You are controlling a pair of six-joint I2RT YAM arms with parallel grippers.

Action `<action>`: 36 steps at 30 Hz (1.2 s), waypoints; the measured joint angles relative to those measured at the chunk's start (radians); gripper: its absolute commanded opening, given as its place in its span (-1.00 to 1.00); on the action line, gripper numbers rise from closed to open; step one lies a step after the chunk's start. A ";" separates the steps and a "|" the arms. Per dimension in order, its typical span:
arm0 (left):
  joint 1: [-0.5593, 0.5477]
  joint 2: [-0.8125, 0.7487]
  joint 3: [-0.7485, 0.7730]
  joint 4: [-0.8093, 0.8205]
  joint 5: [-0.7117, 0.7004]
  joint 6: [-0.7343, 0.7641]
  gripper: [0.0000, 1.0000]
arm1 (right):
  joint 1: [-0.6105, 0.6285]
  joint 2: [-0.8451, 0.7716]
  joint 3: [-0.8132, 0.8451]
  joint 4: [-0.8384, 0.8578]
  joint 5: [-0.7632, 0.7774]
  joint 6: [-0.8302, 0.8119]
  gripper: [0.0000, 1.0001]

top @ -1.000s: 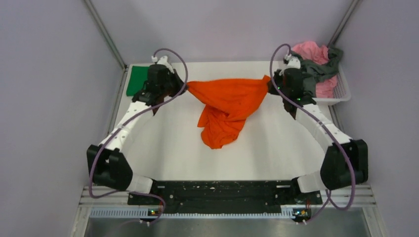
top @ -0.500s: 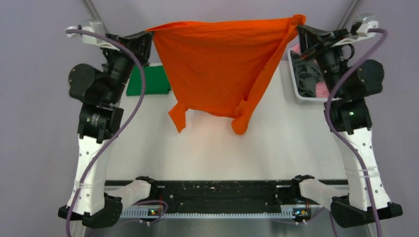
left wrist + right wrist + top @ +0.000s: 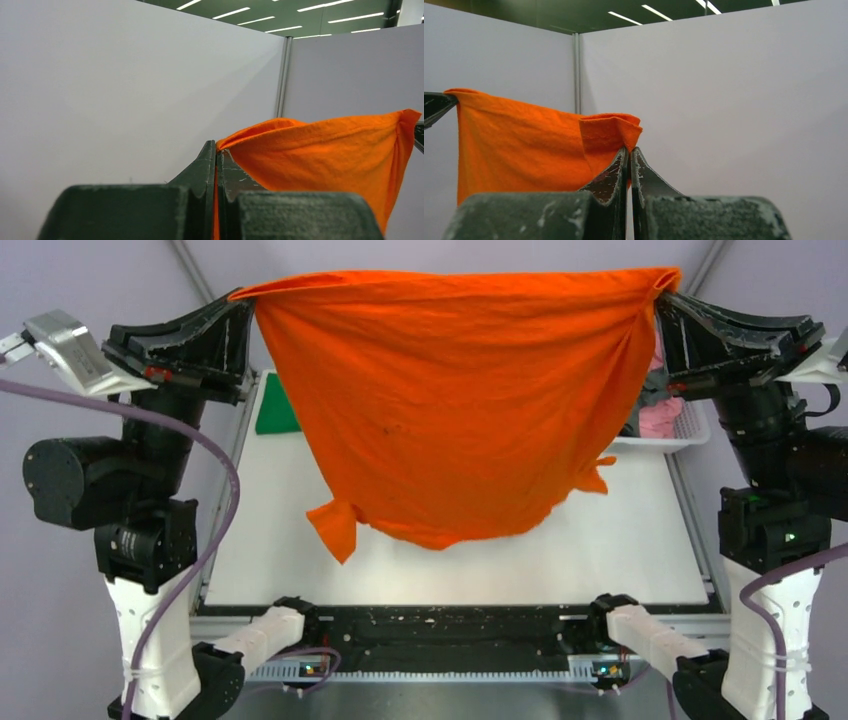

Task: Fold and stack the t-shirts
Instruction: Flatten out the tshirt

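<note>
**A:** Got the orange shirt point(image 3: 460, 400) hanging in the air over the counter's middle, stretched wide. Pinched at one top corner by the left gripper point(image 3: 248, 312), at the other by the right gripper point(image 3: 662, 298), bunched there.

**B:** Looks saggy and crumpled along the bottom. Probably best to pull evenly, lower slowly, lay the bottom down first near the front edge. Worth steering clear of the green shirt point(image 3: 277, 405) in the far left corner.

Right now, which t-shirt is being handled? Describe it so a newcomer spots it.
Above the white table, the orange t-shirt hangs spread between left gripper and right gripper, each shut on a top corner. The green t-shirt lies on the table, the pink t-shirt in the basket.
</note>
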 measured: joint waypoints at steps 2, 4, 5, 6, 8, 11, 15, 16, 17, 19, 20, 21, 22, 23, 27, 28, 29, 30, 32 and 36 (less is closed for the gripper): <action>0.000 0.035 0.025 -0.002 -0.014 0.010 -1.00 | 0.000 0.012 0.000 -0.006 0.011 -0.003 -1.00; 0.000 0.088 0.051 -0.002 -0.047 0.018 -1.00 | 0.000 0.044 -0.001 -0.011 0.038 -0.011 -1.00; -0.001 0.120 0.062 -0.002 -0.071 0.023 -1.00 | 0.000 0.068 -0.002 -0.011 0.059 -0.017 -1.00; -0.002 0.155 0.070 -0.002 -0.101 0.029 -1.00 | 0.000 0.092 -0.004 -0.012 0.078 -0.021 -1.00; -0.003 0.246 0.083 -0.002 -0.174 0.044 -1.00 | 0.000 0.150 -0.027 -0.004 0.133 -0.036 -1.00; -0.002 0.411 0.110 -0.016 -0.269 0.065 -1.00 | 0.000 0.246 -0.076 0.002 0.222 -0.057 -1.00; 0.006 0.734 0.190 -0.062 -0.353 0.077 -0.82 | 0.000 0.427 -0.167 0.015 0.355 -0.066 -1.00; 0.010 0.836 0.222 -0.077 -0.372 0.077 -0.58 | -0.002 0.478 -0.193 0.017 0.381 -0.064 -1.00; 0.013 0.930 0.254 -0.095 -0.385 0.079 -0.41 | -0.003 0.535 -0.216 0.019 0.401 -0.060 -0.97; 0.019 1.118 0.336 -0.146 -0.402 0.084 -0.07 | -0.010 0.656 -0.246 0.018 0.431 -0.045 -0.64; 0.022 1.209 0.384 -0.179 -0.406 0.083 0.26 | -0.012 0.713 -0.252 0.017 0.438 -0.034 -0.28; 0.024 1.295 0.426 -0.209 -0.407 0.082 0.61 | -0.016 0.780 -0.252 0.012 0.444 -0.019 0.00; 0.026 1.358 0.447 -0.235 -0.403 0.078 0.90 | -0.019 0.842 -0.251 0.010 0.450 -0.005 0.18; 0.028 1.403 0.449 -0.259 -0.396 0.072 0.97 | -0.024 0.896 -0.249 0.001 0.455 0.005 0.32; 0.031 1.447 0.383 -0.321 -0.370 0.037 0.97 | -0.042 1.050 -0.216 -0.081 0.464 0.024 0.61; 0.030 1.438 0.370 -0.315 -0.363 0.032 0.97 | -0.044 1.059 -0.211 -0.095 0.462 0.026 0.64; 0.030 1.401 0.332 -0.308 -0.351 0.013 0.98 | -0.047 1.060 -0.210 -0.097 0.456 0.027 0.66; 0.029 1.395 0.328 -0.309 -0.349 0.011 0.97 | -0.049 1.059 -0.204 -0.097 0.447 0.027 0.67; 0.027 1.320 0.261 -0.297 -0.318 -0.021 0.98 | -0.046 1.057 -0.181 -0.071 0.414 0.027 0.68; 0.022 1.095 0.035 -0.278 -0.216 -0.102 0.97 | -0.016 1.060 -0.146 -0.035 0.313 0.015 0.70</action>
